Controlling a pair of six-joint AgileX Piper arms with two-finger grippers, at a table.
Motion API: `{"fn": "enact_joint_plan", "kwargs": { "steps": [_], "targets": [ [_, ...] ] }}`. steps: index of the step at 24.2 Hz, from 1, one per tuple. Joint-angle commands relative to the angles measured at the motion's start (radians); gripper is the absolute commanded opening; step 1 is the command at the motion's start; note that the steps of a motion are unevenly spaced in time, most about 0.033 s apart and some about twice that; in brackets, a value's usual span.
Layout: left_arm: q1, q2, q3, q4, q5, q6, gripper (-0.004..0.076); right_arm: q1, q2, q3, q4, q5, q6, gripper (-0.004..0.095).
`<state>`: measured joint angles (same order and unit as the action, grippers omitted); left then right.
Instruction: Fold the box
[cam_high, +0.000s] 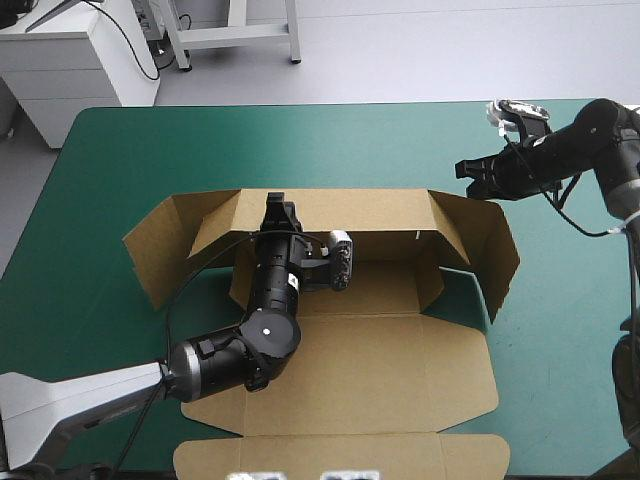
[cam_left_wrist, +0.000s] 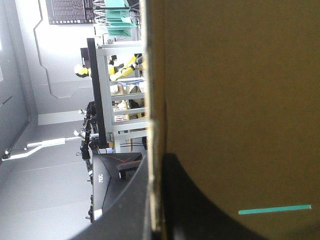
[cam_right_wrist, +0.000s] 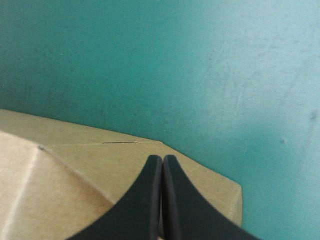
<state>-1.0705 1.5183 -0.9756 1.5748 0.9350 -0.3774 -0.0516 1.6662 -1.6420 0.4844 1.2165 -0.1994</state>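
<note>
The brown box (cam_high: 380, 290) lies partly raised in the middle of the tabletop (cam_high: 150, 150), which has a teal-green cover. Its far wall (cam_high: 350, 210) stands up along the far side. At the left end the flaps (cam_high: 165, 245) are lifted and splay outward. At the right end a tall flap (cam_high: 490, 250) stands and angles toward the near side. The lid (cam_high: 380, 370) lies flat on the near side, and its tuck strip (cam_high: 400, 455) reaches the tabletop's near edge. The left arm (cam_high: 255, 340) crosses the lid and the box floor from the near left. The left gripper (cam_high: 276, 205) is at the top edge of the far wall, left of that wall's middle. In the left wrist view the left gripper (cam_left_wrist: 156, 165) has its black jaws pinching the box (cam_left_wrist: 240, 100), one on each side of the board's thin edge. A narrow slot in the board there shows teal-green. The right gripper (cam_high: 468, 168) hangs on the far right, just beyond the far right corner of the box and not touching the standing flap. In the right wrist view the right gripper (cam_right_wrist: 162, 159) has its jaws pressed together in one pointed arch, with nothing visible between them. An angled corner of the box (cam_right_wrist: 75, 165) lies under and ahead of them, with bare tabletop (cam_right_wrist: 200, 60) beyond.
</note>
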Motion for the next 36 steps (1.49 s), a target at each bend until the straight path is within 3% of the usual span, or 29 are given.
{"fn": "enact_joint_plan", "kwargs": {
  "steps": [1,9,13,17,19,21,23,25,29,31,33,36],
  "targets": [
    [-0.008,-0.041,-0.024,0.071,0.053,-0.014,-0.0008,0.002,-0.104,0.033,0.054,0.035,-0.027,-0.0014],
    [-0.008,-0.041,-0.024,0.071,0.054,-0.021,-0.0008,0.002,-0.253,0.310,0.080,-0.021,-0.104,-0.0014],
    [-0.008,-0.041,-0.024,0.071,0.054,-0.021,-0.0008,0.002,-0.360,0.480,0.199,-0.112,-0.190,-0.0014],
    [-0.008,-0.041,-0.024,0.071,0.054,-0.021,-0.0008,0.002,-0.499,0.728,0.423,-0.296,-0.477,-0.0014],
    [-0.008,-0.041,-0.024,0.071,0.054,-0.021,-0.0008,0.002,-0.567,0.867,0.602,-0.412,-0.758,-0.0014],
    [-0.008,-0.041,-0.024,0.071,0.054,-0.021,-0.0008,0.002,-0.595,0.935,0.706,-0.449,-0.949,-0.0013],
    [-0.008,-0.041,-0.024,0.071,0.054,-0.021,-0.0008,0.002,-0.595,0.941,0.703,-0.428,-1.014,0.0011],
    [-0.008,-0.041,-0.024,0.071,0.054,-0.021,-0.0008,0.002,-0.595,0.941,0.660,-0.423,-1.041,0.0141],
    [-0.008,-0.041,-0.024,0.071,0.054,-0.021,-0.0008,0.002,-0.595,0.941,0.568,-0.441,-1.049,0.0570],
    [-0.008,-0.041,-0.024,0.071,0.054,-0.021,-0.0008,0.002,-0.595,0.941,0.550,-0.474,-1.049,0.0704],
    [-0.008,-0.041,-0.024,0.071,0.054,-0.021,-0.0008,0.002,-0.595,0.941,0.535,-0.520,-1.049,0.0767],
    [-0.008,-0.041,-0.024,0.071,0.056,-0.021,-0.0008,0.002,-0.595,0.941,0.516,-0.587,-1.077,0.0772]
  ]
}}
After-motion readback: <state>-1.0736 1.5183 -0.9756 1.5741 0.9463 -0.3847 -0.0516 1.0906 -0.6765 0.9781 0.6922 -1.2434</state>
